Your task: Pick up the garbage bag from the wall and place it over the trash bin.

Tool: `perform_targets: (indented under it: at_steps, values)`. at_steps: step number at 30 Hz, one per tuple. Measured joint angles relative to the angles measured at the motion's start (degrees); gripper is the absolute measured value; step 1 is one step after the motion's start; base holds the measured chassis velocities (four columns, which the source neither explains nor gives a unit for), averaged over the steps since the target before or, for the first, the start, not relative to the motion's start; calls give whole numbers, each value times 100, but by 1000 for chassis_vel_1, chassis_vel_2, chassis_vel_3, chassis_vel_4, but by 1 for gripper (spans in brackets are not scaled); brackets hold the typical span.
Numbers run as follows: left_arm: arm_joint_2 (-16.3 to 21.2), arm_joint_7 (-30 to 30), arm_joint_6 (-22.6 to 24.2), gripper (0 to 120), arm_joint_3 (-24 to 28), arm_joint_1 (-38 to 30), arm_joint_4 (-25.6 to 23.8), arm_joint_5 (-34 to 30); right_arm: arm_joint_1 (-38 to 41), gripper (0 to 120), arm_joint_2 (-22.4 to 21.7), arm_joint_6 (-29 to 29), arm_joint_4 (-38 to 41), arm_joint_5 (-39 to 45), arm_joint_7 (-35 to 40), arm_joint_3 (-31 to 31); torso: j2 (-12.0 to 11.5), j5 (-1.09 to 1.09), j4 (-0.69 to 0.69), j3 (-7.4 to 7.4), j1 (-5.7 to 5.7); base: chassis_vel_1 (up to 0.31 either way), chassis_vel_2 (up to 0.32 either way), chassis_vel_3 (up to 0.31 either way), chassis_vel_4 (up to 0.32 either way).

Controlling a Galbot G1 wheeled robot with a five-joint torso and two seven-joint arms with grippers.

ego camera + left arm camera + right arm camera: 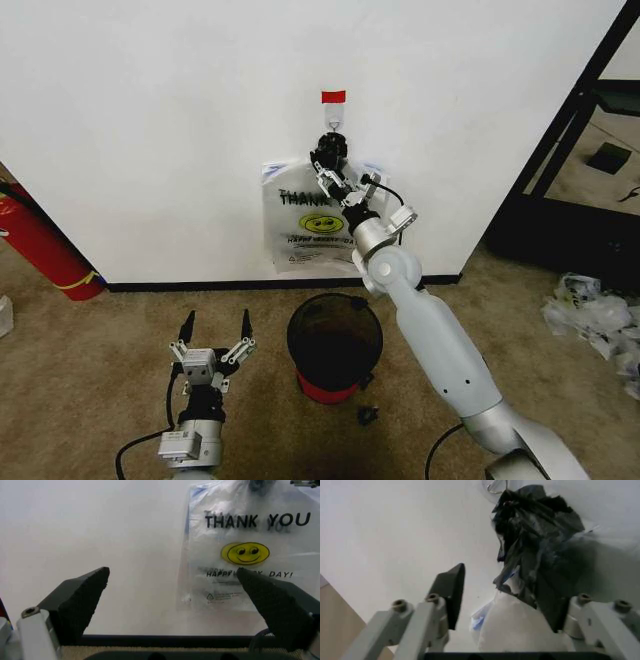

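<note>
The garbage bag [315, 222] hangs flat on the white wall [150, 120] from a small metal hook [335, 125] under a strip of red tape [333, 96]. Its print reads THANK YOU above a yellow smiley, as the left wrist view shows on the bag [245, 551]. My right gripper [328, 155] is raised to the bag's bunched dark handles [530, 528] just below the hook [496, 485]. It is open, with the bunch between its fingers [450, 592] and against the far one. The trash bin [335, 340] stands on the carpet below the bag. My left gripper [215, 335] hangs open and empty, low and left of the bin.
A red fire extinguisher [40, 245] leans at the wall's left end. A heap of clear plastic scraps [595, 310] lies on the carpet at the right, beside a black frame [560, 150]. A small black object [367, 413] lies near the bin's base. A black baseboard [165, 640] runs along the wall.
</note>
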Motion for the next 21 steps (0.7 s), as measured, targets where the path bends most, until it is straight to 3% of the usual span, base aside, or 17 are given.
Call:
perform_targets:
  at_steps: [10,12,21]
  values:
    - [24,-4,-6,100,16,-21,41,4,1,12,-53,-5,-64,8,45,136,0,0,0,0,0,0,0,0,0]
    - [18,-5,-6,100,39,-32,63,4,-25,1,-84,-5,-64,8,45,139,0,0,0,0,0,0,0,0,0]
    - [60,-13,22,100,44,-112,101,-39,-74,0,-151,1,-42,8,54,138,0,0,1,0,0,0,0,0,0]
